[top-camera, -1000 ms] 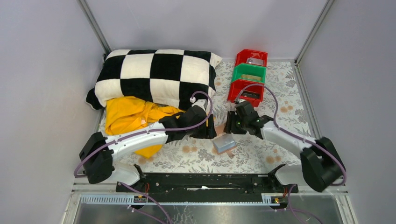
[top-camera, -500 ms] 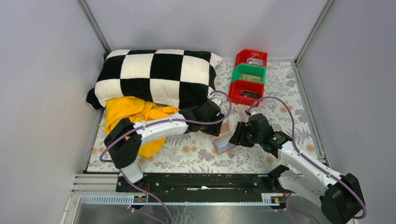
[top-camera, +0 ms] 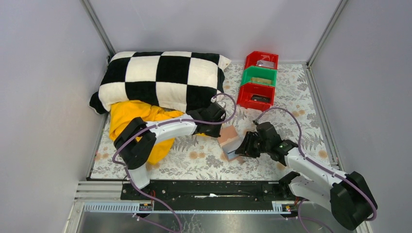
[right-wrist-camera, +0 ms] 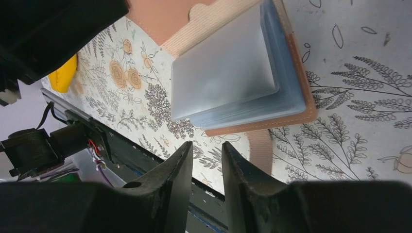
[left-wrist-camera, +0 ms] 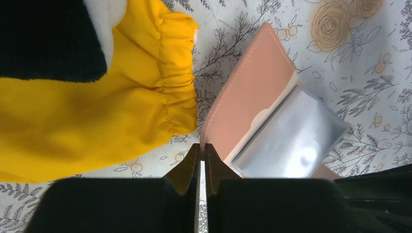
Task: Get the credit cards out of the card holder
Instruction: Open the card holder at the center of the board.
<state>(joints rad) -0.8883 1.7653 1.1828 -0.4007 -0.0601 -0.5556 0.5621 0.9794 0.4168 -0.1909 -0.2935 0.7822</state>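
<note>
The card holder (top-camera: 229, 134) lies open on the floral table cover, its tan leather cover (left-wrist-camera: 252, 92) raised and its grey-blue sleeves (left-wrist-camera: 291, 138) fanned out. My left gripper (left-wrist-camera: 203, 146) is shut on the far left corner of that cover. My right gripper (right-wrist-camera: 206, 148) stands open just in front of the sleeve stack (right-wrist-camera: 223, 73), next to the side tab (right-wrist-camera: 260, 148), with nothing between its fingers. In the top view the left gripper (top-camera: 221, 129) is at the holder's left and the right gripper (top-camera: 243, 147) at its right. The credit cards are hidden; no dark card shows.
A yellow cloth (top-camera: 136, 124) and a black-and-white checkered pillow (top-camera: 160, 80) lie left of the holder; the cloth (left-wrist-camera: 97, 111) is close beside my left fingers. Red and green bins (top-camera: 260, 80) stand at the back right. The black base rail (top-camera: 214, 189) runs along the near edge.
My left gripper has shut on the holder's cover. The right arm has swung in low toward the holder's right side, its jaws narrower than before.
</note>
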